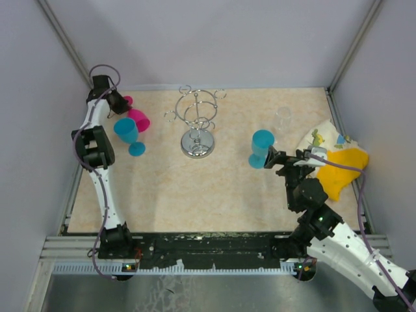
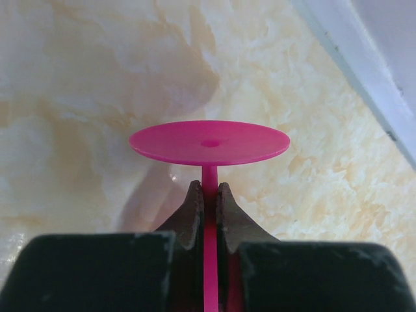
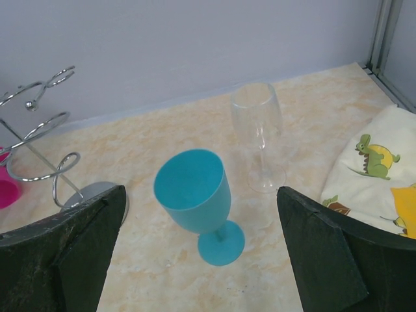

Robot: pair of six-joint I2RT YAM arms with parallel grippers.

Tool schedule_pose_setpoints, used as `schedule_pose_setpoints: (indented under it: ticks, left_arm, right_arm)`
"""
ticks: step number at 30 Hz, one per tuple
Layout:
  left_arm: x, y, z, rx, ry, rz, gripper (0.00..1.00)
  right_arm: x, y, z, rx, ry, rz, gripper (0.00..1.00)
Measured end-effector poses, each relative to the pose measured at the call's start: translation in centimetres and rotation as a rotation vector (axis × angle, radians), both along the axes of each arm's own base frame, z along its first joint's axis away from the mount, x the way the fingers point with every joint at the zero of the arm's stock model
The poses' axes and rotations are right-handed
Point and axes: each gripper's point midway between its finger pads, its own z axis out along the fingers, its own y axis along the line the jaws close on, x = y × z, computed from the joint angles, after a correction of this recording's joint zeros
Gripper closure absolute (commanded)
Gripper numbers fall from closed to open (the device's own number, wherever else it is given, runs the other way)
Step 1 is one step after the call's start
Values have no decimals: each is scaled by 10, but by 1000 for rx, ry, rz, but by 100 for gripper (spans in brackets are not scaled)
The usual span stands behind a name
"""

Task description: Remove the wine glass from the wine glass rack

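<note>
risk of the pink wine glass (image 2: 209, 143) swivelling or sliding if swung fast: pinched only by its thin stem, probably bowl-heavy. risk too of clipping the blue glass (image 1: 127, 133) just beside on the way down and tipping it. now at far left, well apart from the wine glass rack (image 1: 197, 143) in the middle. left gripper (image 2: 209, 190) closed tight on the stem. long axis along the stem, across the fingers; foot toward the far side, bowl nearer and rightward; seemingly tipped well off upright. right gripper (image 3: 200, 189) spread wide, holding nothing, a second blue glass (image 3: 195, 201) just ahead.
</note>
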Motion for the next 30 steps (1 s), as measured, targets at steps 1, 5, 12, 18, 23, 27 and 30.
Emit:
schedule_pose_setpoints:
  ticks: [1, 5, 12, 18, 23, 27, 30]
  left_arm:
    - [2, 3, 3, -9, -15, 8, 100]
    - [11, 12, 20, -53, -87, 34, 100]
    - [33, 6, 89, -174, -321, 12, 100]
    - [46, -16, 164, -319, -542, -56, 100]
    - [37, -32, 201, -417, -613, -91, 100]
    - [18, -40, 224, -461, -634, -97, 100]
    - [-1, -47, 247, -484, -653, -104, 100]
  right_arm:
    - [0, 0, 0, 2, -2, 0, 1]
    - [0, 0, 0, 1, -2, 0, 1]
    - [1, 0, -5, -12, 5, 1, 1]
    - [1, 1, -7, -15, 8, 1, 1]
    - [1, 1, -8, -15, 8, 1, 1]
    - [1, 3, -7, -13, 7, 16, 1]
    - [0, 13, -7, -7, 5, 70, 1]
